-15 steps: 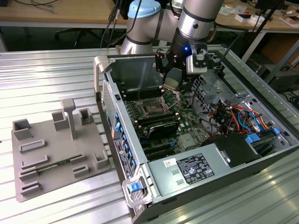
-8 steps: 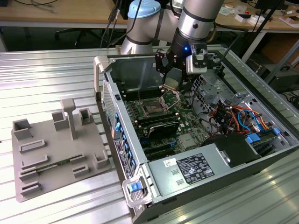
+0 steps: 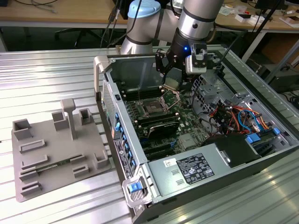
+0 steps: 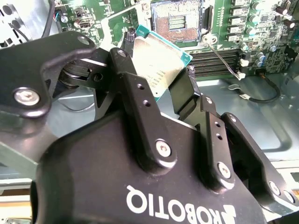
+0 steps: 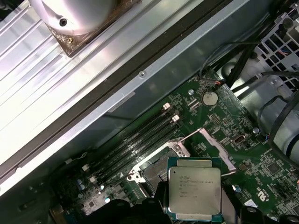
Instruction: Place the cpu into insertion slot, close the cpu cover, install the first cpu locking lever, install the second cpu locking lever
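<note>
Second wrist view: claw (image 4: 158, 77) closed on the cpu (image 4: 156, 58) by opposite edges. First wrist view: insertion slot (image 5: 149, 171) uncovered, partly hidden behind the chip. Exterior view: claw above the open case (image 3: 135, 70).

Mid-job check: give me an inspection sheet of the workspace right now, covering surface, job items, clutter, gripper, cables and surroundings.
Surface: ribbed metal table carrying an open computer case.
Job's things: the cpu is held above the board, close to the insertion slot, which is empty; the cpu cover is raised.
Clutter: grey fixture plate beside the case, on the exterior view's left.
Grippers: gripper shut on the cpu's edges.
Cables: orange and blue cables inside the case, away from the slot.
Surroundings: wooden benches behind the table.
</note>
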